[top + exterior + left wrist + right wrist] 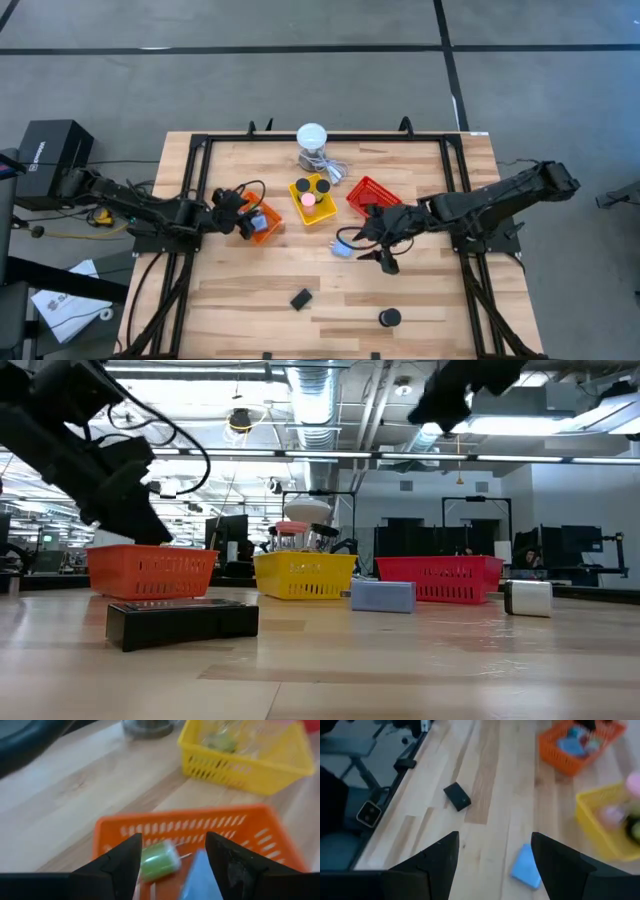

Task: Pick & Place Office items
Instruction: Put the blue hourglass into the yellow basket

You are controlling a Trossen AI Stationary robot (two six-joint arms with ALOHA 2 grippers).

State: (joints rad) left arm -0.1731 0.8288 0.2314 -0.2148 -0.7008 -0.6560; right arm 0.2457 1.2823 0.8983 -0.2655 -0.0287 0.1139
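A pale wooden desk (330, 290) inside a black frame is being worked over from both sides, with grey floor around it. Three baskets are sitting in a row: orange (262, 222), yellow (312, 199) and red (373, 196).

The left gripper (172, 855) is hanging just over the orange basket, its jaws standing apart with nothing between them. Below them a small green piece (159, 860) and a light-blue block (202, 877) are lying inside that basket, so a drop is judged to be ending here.

The right gripper (495, 852) is being held above the desk near the red basket, jaws spread wide and empty. Another blue block (526, 866) is lying on the bare wood just below and ahead of it; this is probably being left where it is. The next move is judged to call for a swing toward the black disc near the front edge, then closing.

A black bar (301, 298) and a black disc (389, 318) are waiting near the front edge, well apart from the baskets.
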